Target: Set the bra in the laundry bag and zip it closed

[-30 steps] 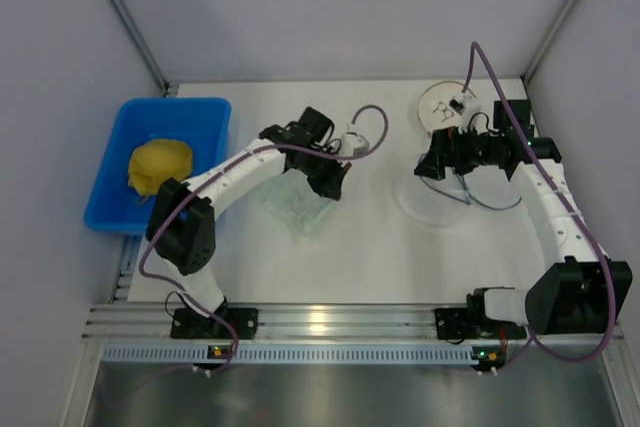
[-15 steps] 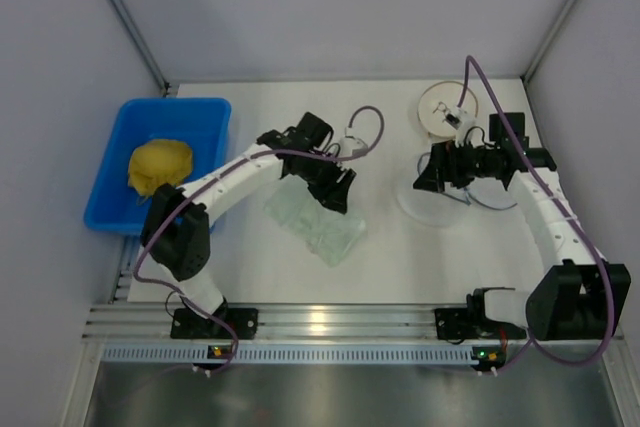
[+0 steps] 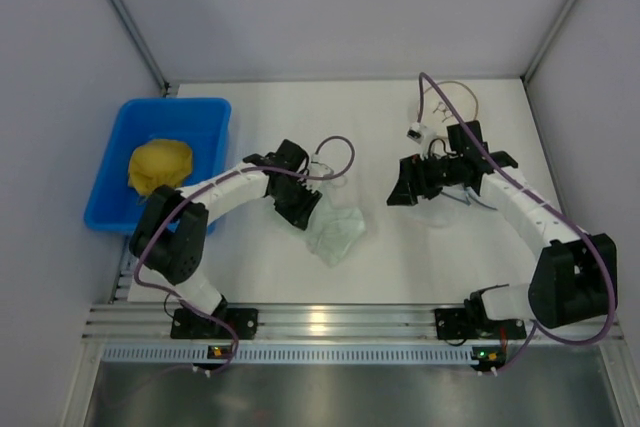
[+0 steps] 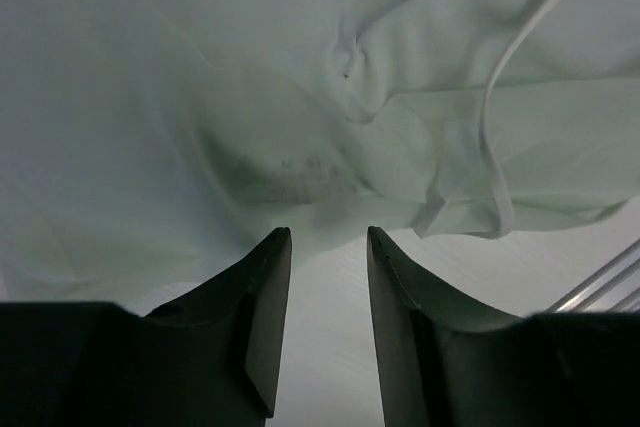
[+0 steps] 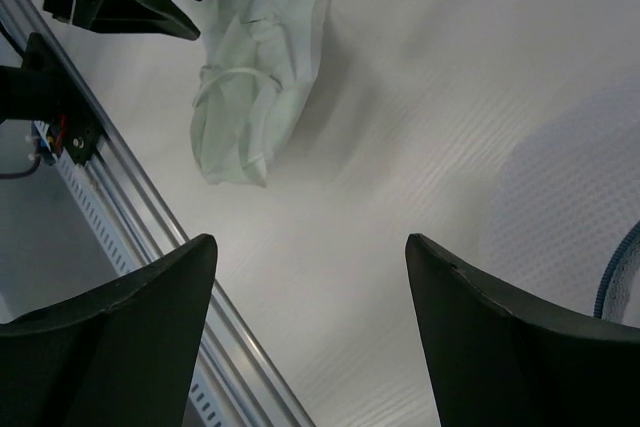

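Bra [image 4: 300,97] looks light and limp, best pinched at a bunched fold just ahead of the left gripper [image 4: 328,237], its jaws narrowly parted and empty.

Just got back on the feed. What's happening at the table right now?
The left hand sits low at the edge of the mint bra, fingers slightly apart with nothing between them. The bra lies crumpled on the table. The right hand hangs wide open and empty between the bra and the mesh laundry bag. The bra is not in the bag yet.
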Controlling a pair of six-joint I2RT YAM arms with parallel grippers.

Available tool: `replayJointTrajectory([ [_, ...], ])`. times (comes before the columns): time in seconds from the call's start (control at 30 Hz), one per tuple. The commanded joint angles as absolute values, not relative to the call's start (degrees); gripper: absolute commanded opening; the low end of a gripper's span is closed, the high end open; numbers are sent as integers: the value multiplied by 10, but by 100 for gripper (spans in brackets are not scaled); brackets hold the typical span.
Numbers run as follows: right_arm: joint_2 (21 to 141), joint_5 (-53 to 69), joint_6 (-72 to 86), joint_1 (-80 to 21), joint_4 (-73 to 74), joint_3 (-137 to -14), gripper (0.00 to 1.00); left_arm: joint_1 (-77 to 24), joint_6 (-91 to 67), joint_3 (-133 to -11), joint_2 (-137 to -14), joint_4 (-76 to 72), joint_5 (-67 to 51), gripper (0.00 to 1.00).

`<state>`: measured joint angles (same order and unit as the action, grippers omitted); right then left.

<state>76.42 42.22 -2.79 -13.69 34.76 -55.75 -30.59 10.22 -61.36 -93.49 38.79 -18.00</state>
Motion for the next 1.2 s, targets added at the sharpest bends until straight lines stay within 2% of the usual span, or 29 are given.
replayJointTrajectory([
  [0.0, 764, 422, -31, -146, 315, -562, 77, -324, 84, -601, -957, 316, -126, 41],
  [0.03, 763, 418, -38, -146, 316, -562, 77, -326, 77, -603, -975, 310, -121, 40],
  [0.1, 759, 415, -42, -146, 320, -562, 77, -329, 70, -606, -992, 307, -107, 28],
  [0.17, 758, 413, -48, -146, 323, -562, 77, -329, 67, -610, -1002, 308, -112, 15],
  [0.2, 757, 412, -50, -145, 325, -562, 77, -329, 68, -611, -998, 308, -119, 3],
  [0.23, 758, 411, -53, -146, 327, -562, 77, -329, 68, -611, -985, 308, -127, 0],
  [0.5, 758, 422, -42, -146, 309, -553, 75, -330, 62, -664, -886, 383, -192, 0],
  [0.77, 772, 424, -40, -146, 303, -552, 74, -341, 51, -725, -955, 390, -217, 0],
  [0.8, 771, 421, -43, -145, 306, -553, 75, -341, 48, -724, -962, 387, -212, 3],
  [0.83, 768, 419, -47, -146, 311, -554, 75, -340, 43, -718, -965, 379, -208, 11],
  [0.87, 766, 418, -47, -146, 315, -555, 76, -340, 38, -710, -964, 371, -194, 24],
  [0.93, 765, 418, -47, -145, 317, -555, 76, -341, 22, -693, -969, 349, -181, 34],
  [1.17, 761, 411, -43, -146, 316, -547, 77, -355, -15, -672, -1011, 321, -131, 37],
])
